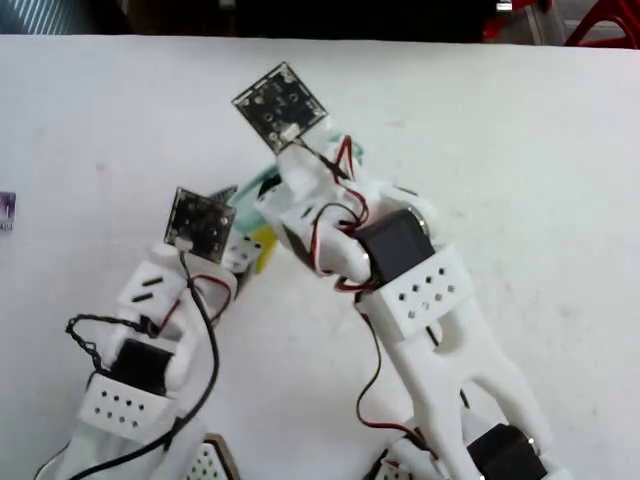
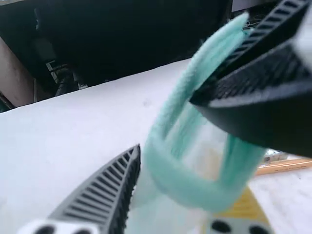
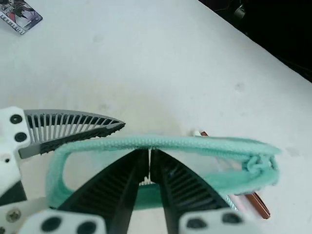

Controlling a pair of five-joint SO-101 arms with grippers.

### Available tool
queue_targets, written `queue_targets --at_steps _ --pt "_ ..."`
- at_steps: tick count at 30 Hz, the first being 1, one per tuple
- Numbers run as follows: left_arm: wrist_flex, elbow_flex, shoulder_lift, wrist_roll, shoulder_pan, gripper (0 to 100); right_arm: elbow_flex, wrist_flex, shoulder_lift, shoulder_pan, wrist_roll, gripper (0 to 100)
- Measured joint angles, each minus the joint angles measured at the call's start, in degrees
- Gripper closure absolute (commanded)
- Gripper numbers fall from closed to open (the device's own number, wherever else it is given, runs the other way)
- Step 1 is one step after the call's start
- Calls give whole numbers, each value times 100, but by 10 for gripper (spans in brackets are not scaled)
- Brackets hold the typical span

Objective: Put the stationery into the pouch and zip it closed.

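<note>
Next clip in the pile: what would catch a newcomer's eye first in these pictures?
First the mint-green pouch at the middle of the white table, its rim pinched by the right gripper, whose black jaws are shut on it. Next a pencil, lying on the table right by the pouch. Farther off, a small printed card lies alone on the table.

The table [image 1: 520, 120] is big and white. A little card [image 1: 5, 212] with some purple on it lies flat near the table's side edge, all by itself. Past the far side of the table it is dark. Something red [image 1: 600, 25] with thin bars stands back there at one corner, and something with pale blue stripes [image 1: 40, 15] at the other.
</note>
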Motion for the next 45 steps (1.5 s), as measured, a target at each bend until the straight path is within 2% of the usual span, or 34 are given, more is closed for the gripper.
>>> queue_targets --at_steps 4,8,14,16,24,29,38,45 --pt "0 0 9 -369 88 977 0 -18 0 -26 0 978" --pt "9 0 9 -299 149 978 0 -18 0 -35 0 949" --pt "9 0 9 26 149 978 -9 35 -202 -88 0 674" --pt "9 0 9 53 149 978 -9 132 -378 -158 9 623" --pt "0 -9 0 123 97 978 -651 958 -1618 -105 281 708" --pt "343 -325 9 202 114 978 -1116 1240 -1996 527 334 755" --pt "2963 -2295 0 659 114 977 -1169 1916 -642 1670 343 758" --pt "3068 -2084 0 686 114 977 -1169 2347 879 1934 1776 758"
